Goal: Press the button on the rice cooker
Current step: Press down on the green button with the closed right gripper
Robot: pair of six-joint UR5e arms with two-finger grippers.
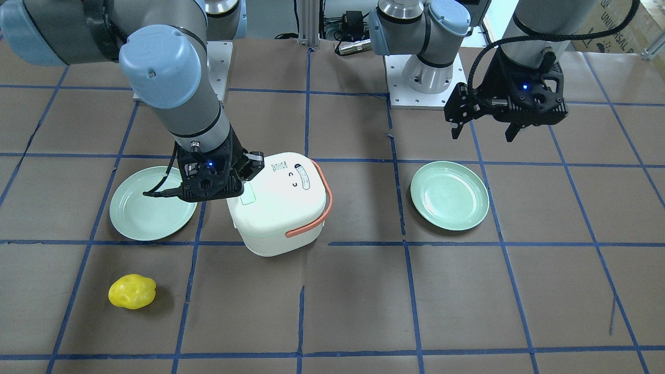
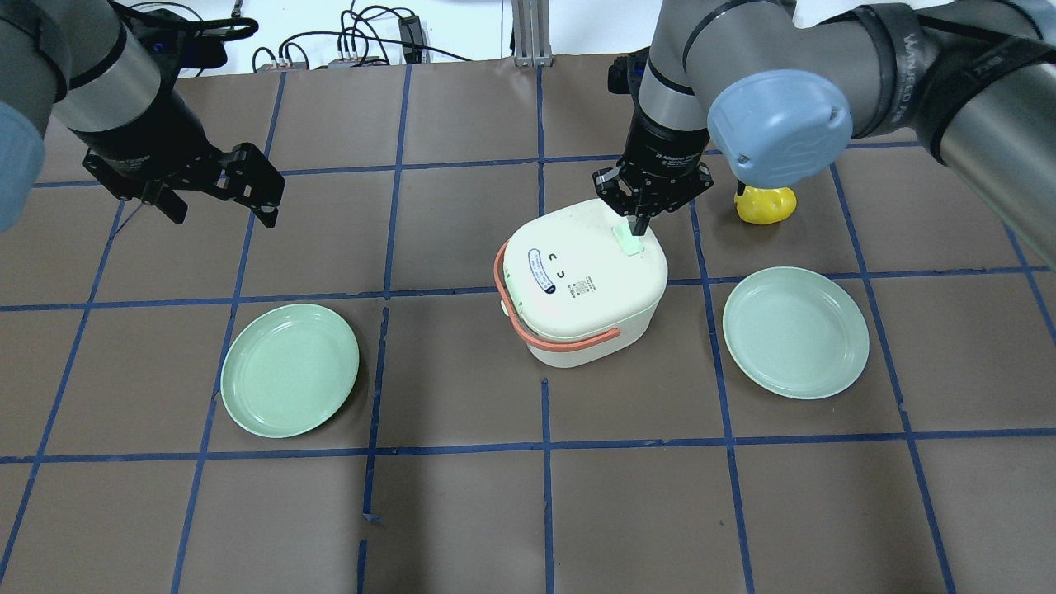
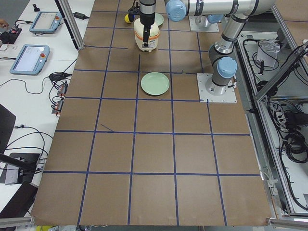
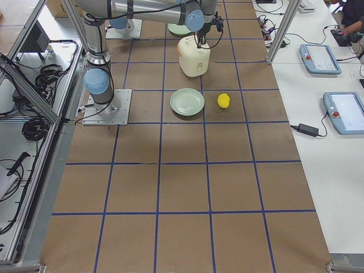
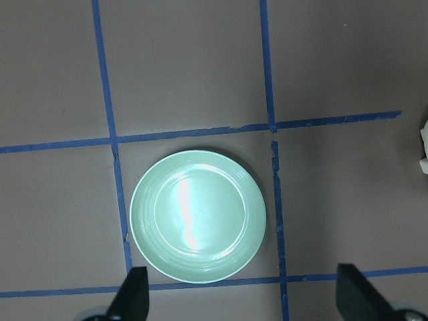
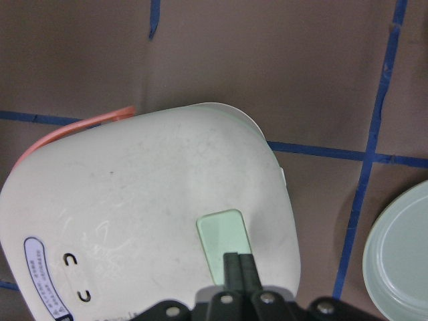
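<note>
The white rice cooker [image 2: 577, 285] stands mid-table with its lid shut, the orange handle folded down around it and a face mark on the lid. It also shows in the front view [image 1: 283, 208] and the right wrist view [image 6: 134, 200]. A mint green button [image 2: 629, 242] sits on the lid near one edge [image 6: 224, 241]. My right gripper [image 2: 639, 224] is shut, with its fingertips [image 6: 239, 262] down on the end of that button. My left gripper [image 2: 223, 213] is open and empty, well above the table at the far left [image 1: 483, 134].
Two mint green plates lie beside the cooker, one on my left [image 2: 289, 369], right under the left gripper [image 5: 198, 215], and one on my right [image 2: 795, 332]. A yellow lumpy object [image 2: 767, 206] lies beyond the right plate, clear of the right arm.
</note>
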